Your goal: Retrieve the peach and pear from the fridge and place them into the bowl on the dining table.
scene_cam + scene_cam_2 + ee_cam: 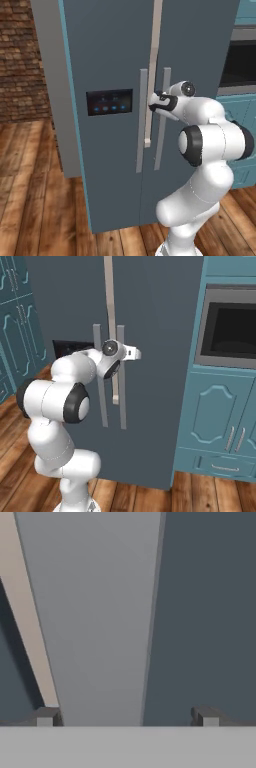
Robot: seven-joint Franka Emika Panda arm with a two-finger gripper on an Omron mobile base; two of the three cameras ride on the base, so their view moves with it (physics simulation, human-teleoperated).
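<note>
Between the spread gripper (127, 717) fingers stands the fridge (110, 55) handle (100, 622); ungrasped.

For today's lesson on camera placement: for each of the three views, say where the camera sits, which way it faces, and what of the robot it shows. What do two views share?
Left base view: behind-left, facing the fridge; arm rises lower right.
Right base view: behind-right, facing the fridge; arm lower left, oven beside.
Hand view: on the hand, facing a pale handle close up; end effector fingertips spread around it.
Shared: both base views show fridge doors, bar handles and arm.
</note>
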